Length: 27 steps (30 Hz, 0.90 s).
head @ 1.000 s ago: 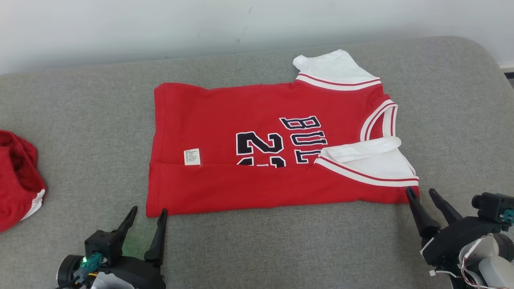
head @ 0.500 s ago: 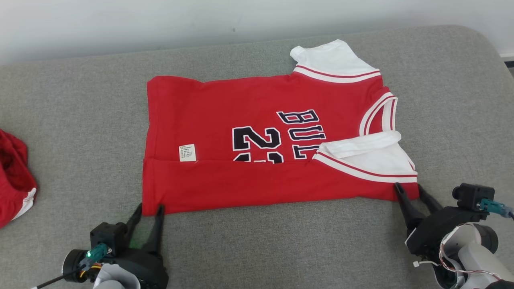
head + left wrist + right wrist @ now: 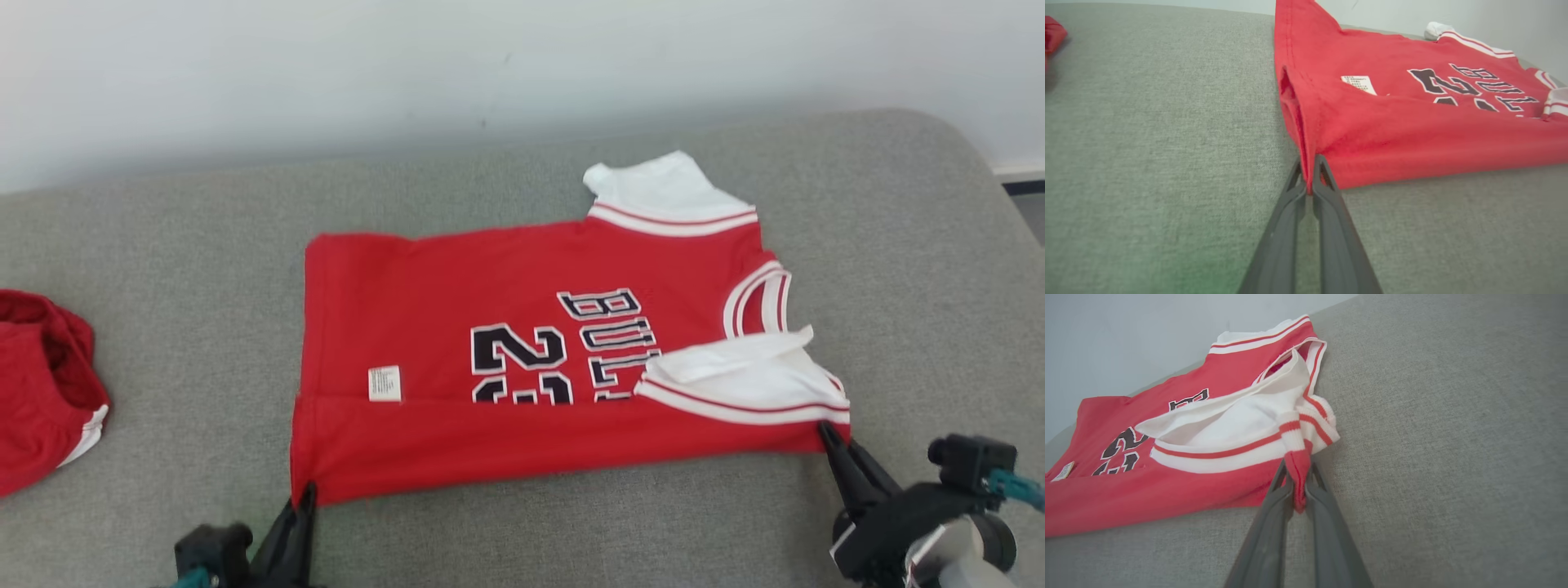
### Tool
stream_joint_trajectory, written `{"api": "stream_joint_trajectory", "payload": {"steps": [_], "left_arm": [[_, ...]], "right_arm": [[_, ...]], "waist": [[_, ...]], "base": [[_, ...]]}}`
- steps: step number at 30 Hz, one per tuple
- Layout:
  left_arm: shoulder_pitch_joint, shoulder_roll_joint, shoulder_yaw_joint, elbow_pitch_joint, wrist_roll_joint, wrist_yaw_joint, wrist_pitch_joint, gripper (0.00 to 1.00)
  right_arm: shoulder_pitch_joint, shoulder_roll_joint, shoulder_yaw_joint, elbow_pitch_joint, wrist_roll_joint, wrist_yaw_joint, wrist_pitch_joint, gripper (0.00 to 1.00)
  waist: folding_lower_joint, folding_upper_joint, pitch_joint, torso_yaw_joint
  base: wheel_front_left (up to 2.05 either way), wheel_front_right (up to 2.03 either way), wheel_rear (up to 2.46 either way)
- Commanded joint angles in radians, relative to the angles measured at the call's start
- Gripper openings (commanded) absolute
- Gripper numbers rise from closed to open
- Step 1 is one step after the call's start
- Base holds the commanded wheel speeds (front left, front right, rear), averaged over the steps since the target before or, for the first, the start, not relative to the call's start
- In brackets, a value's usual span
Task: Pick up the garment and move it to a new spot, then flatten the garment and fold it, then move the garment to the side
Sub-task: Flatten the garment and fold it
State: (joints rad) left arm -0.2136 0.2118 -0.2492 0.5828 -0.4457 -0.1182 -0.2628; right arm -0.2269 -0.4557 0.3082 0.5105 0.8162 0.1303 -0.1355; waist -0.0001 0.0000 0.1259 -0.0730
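The garment (image 3: 506, 343) is a red basketball jersey with white sleeves and dark lettering, lying on the grey cushion with its near edge folded over. My left gripper (image 3: 306, 492) is shut on the near left corner of the garment (image 3: 1412, 122), the cloth pinched between its fingers (image 3: 1327, 196). At the near right corner my right gripper (image 3: 826, 431) is shut on the red hem below the white sleeve; in the right wrist view the garment (image 3: 1167, 457) bunches between my right gripper (image 3: 1298, 486).
A second red piece of clothing (image 3: 41, 392) lies crumpled at the left edge of the grey cushion (image 3: 163, 269). A pale wall (image 3: 490, 65) runs behind it. The cushion's rounded right end (image 3: 963, 204) is bare.
Both grippers went from open beside the near corners to shut on them. The head camera shifted, so the whole scene sits lower in view.
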Motion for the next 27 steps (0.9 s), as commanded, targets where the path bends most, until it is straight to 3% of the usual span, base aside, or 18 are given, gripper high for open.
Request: {"api": "stream_joint_trajectory", "payload": {"steps": [1,6,14,15,16,21,27], "left_arm": [[0.045,-0.003,0.011,-0.025,0.003,0.014,-0.003,0.0],[0.134,0.0,0.012,-0.086,0.008,0.037,-0.003,0.0],[0.198,-0.012,0.007,-0.118,-0.009,0.054,0.007,0.0],[0.202,-0.011,0.006,-0.12,-0.002,0.058,0.006,0.3],[0.208,-0.012,0.006,-0.126,0.001,0.057,0.003,1.0],[0.224,-0.012,0.038,-0.181,0.018,0.073,-0.003,1.0],[0.263,-0.024,0.143,-0.343,0.096,0.115,-0.002,1.0]], "right_arm": [[0.043,-0.009,-0.011,-0.023,0.01,0.0,0.002,0.0],[0.168,-0.015,-0.066,-0.1,0.006,0.0,0.027,0.0],[0.294,0.037,-0.152,-0.177,-0.024,0.0,0.093,0.0],[0.302,0.044,-0.157,-0.182,-0.034,0.0,0.108,0.49],[0.307,0.054,-0.167,-0.191,-0.038,0.0,0.113,1.0],[0.318,0.069,-0.218,-0.254,-0.091,0.0,0.085,1.0],[0.322,0.096,-0.293,-0.341,-0.199,0.0,-0.012,1.0]], "waist": [[0.0001,0.0,-0.029,-0.004],[0.0001,0.0,-0.043,0.005],[0.0001,0.0,-0.053,0.006],[0.0001,0.0,-0.056,0.005],[0.0001,0.0,-0.062,0.004],[0.0001,0.0,-0.088,0.006],[0.0001,0.0,-0.117,0.012]], "base": [[0.0,0.0,0.0],[0.0,0.0,0.0],[0.0,0.0,0.0],[0.0,0.0,0.0],[0.0,0.0,0.0],[0.0,0.0,0.0],[0.0,0.0,0.0]]}}
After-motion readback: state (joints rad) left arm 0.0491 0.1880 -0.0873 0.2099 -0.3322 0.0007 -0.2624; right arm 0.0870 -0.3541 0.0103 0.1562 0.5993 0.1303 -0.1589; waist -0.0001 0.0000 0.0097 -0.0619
